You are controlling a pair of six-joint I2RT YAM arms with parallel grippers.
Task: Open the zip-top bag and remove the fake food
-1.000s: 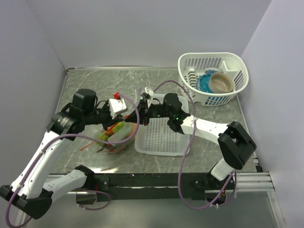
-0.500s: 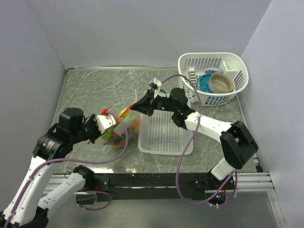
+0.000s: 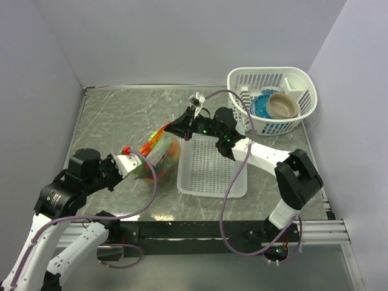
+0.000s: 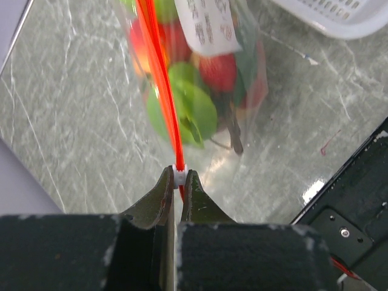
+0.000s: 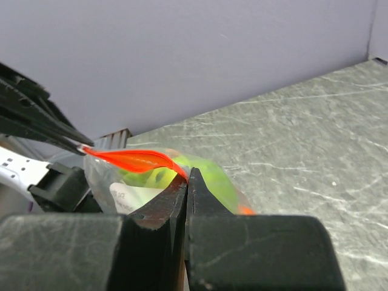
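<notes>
The zip-top bag (image 3: 159,150) hangs stretched between my two grippers, left of the white tray. It is clear, with an orange-red zip strip (image 4: 159,73). The fake food (image 4: 189,108) sits inside it: green, red and orange pieces, also seen in the top view (image 3: 172,156). My left gripper (image 3: 128,154) is shut on the white zip slider (image 4: 178,175) at the bag's near-left end. My right gripper (image 3: 166,130) is shut on the bag's far end, pinching the plastic by the zip strip (image 5: 130,160); a green piece (image 5: 209,176) shows just behind its fingertips.
A white slotted tray (image 3: 212,173) lies flat right of the bag, under the right arm. A white basket (image 3: 241,77) at the back right holds a blue bowl (image 3: 260,107) and a beige bowl (image 3: 282,105). Grey walls close off the left, back and right.
My left gripper has drawn back toward the near left along the zip strip. My right gripper has moved slightly farther away and lifted its end. The bag is still held up off the table.
</notes>
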